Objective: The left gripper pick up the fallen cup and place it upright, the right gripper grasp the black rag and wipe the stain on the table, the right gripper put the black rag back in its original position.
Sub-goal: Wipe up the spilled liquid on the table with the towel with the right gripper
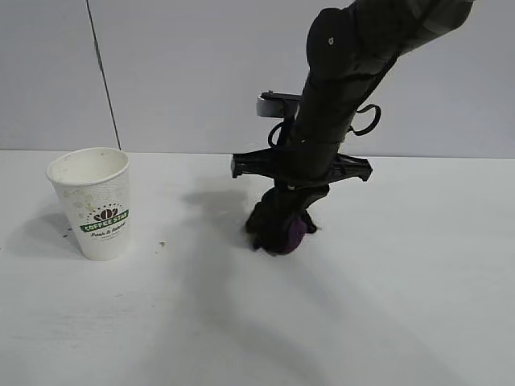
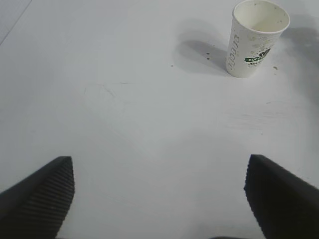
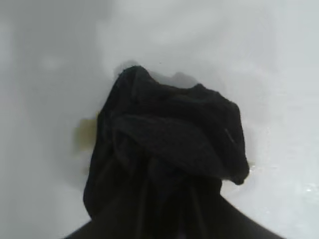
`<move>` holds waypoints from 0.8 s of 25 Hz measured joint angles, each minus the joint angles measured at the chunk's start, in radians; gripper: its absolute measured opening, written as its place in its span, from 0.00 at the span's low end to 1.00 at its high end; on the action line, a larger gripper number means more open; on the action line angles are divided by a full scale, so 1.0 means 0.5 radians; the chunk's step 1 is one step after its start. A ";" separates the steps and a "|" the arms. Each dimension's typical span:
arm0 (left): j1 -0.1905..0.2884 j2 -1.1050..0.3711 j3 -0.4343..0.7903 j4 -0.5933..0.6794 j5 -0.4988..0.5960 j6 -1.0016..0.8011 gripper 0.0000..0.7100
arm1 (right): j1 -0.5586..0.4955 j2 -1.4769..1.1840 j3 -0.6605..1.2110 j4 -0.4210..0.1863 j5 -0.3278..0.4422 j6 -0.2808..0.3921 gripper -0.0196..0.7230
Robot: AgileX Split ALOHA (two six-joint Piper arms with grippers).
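Observation:
The white paper cup [image 1: 92, 201] with its green logo stands upright on the white table [image 1: 402, 305] at the left; the left wrist view shows the cup [image 2: 255, 37] far ahead. My left gripper [image 2: 159, 169] is open over bare table, with nothing between its fingers [image 2: 45, 194]. It is out of the exterior view. My right gripper [image 1: 283, 215] points down at mid-table, shut on the black rag [image 1: 280, 229], which shows a purple patch and presses on the surface. Seen from the right wrist, the rag [image 3: 169, 139] hides the fingertips, and a yellowish stain [image 3: 83, 133] peeks out beside it.
Small brown specks [image 1: 161, 243] dot the table near the cup, also seen as specks [image 2: 207, 56] from the left wrist. A plain grey wall [image 1: 177, 72] rises behind the table's far edge.

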 joint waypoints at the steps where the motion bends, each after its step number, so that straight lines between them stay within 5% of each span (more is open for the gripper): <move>1: 0.000 0.000 0.000 0.000 0.000 0.000 0.94 | 0.012 0.032 0.000 0.005 -0.056 -0.001 0.17; 8: 0.000 0.000 0.000 0.000 0.000 -0.002 0.94 | -0.008 0.159 -0.021 0.037 -0.091 -0.001 0.17; 20: 0.000 0.000 0.000 0.000 0.000 -0.002 0.94 | -0.437 0.074 -0.040 -0.306 0.456 -0.001 0.17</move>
